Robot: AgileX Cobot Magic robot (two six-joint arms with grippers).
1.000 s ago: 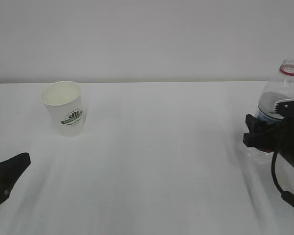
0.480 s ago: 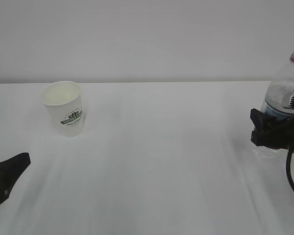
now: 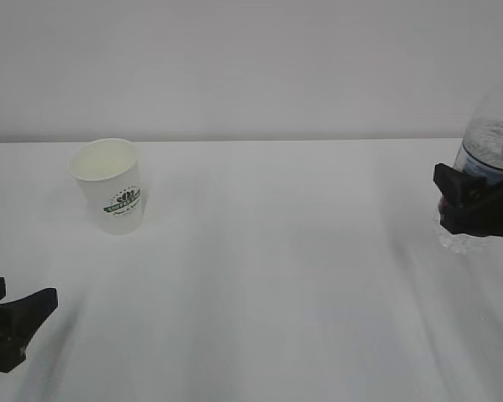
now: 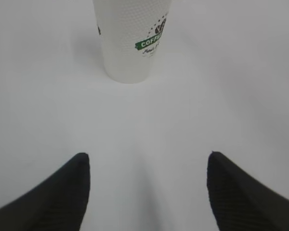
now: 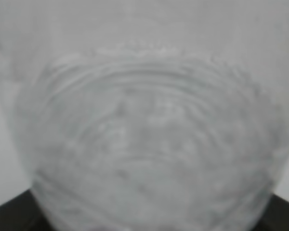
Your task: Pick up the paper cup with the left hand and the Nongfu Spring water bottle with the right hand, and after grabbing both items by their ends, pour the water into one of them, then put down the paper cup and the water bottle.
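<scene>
The setting looks like a bare robot test station in a lab rather than a home or shop. A plain white table [image 3: 268,276] fills the exterior view and meets a blank pale wall [image 3: 251,59] along a straight edge toward 12 o'clock. Black robot claws enter from the edges, one [image 3: 4,322] at about 8 o'clock and one [image 3: 474,201] at 3 o'clock. A printed paper cup [image 3: 111,185] at 10 o'clock and a clear ribbed water bottle [image 3: 486,151] at 3 o'clock serve as props.
</scene>
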